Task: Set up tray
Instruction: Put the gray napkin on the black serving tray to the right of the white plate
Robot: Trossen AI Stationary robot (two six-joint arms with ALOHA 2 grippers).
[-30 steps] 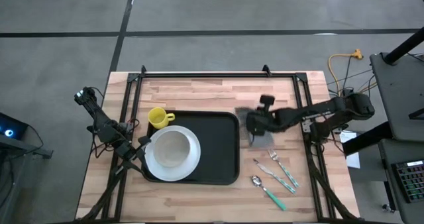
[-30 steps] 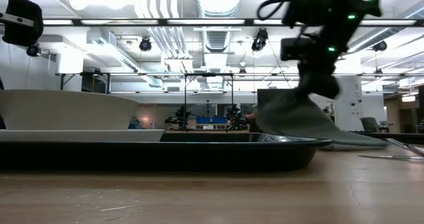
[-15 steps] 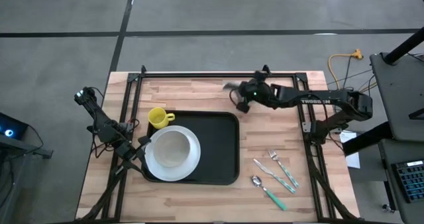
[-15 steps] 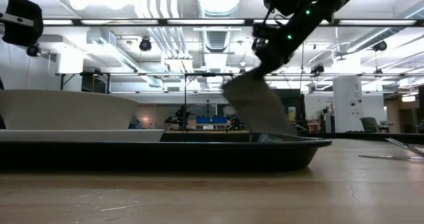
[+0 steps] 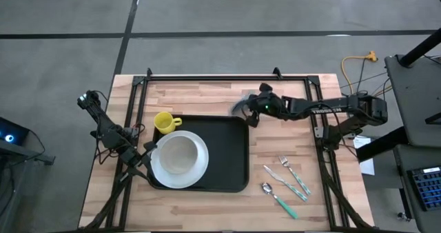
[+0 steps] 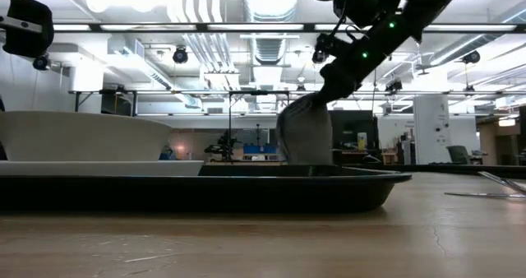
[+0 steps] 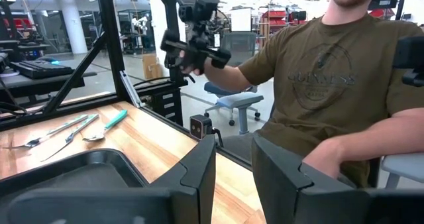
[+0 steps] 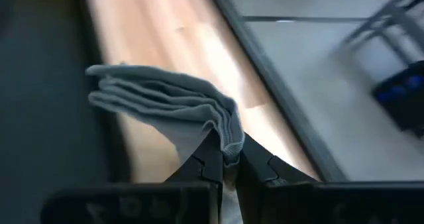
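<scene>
While the high view blurs it, the right hand [image 8: 224, 159] visibly pinches a folded grey cloth [image 8: 165, 105].

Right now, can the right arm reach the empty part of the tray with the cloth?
Probably yes. The right end effector, shut on the grey cloth, hangs at the far right corner of the tray. The plate fills only the left side, so nothing blocks the way.

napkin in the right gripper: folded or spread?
Folded. The grey napkin shows stacked layers at its pinched edge in the right gripper and hangs bunched just beyond the tray's far edge.
</scene>
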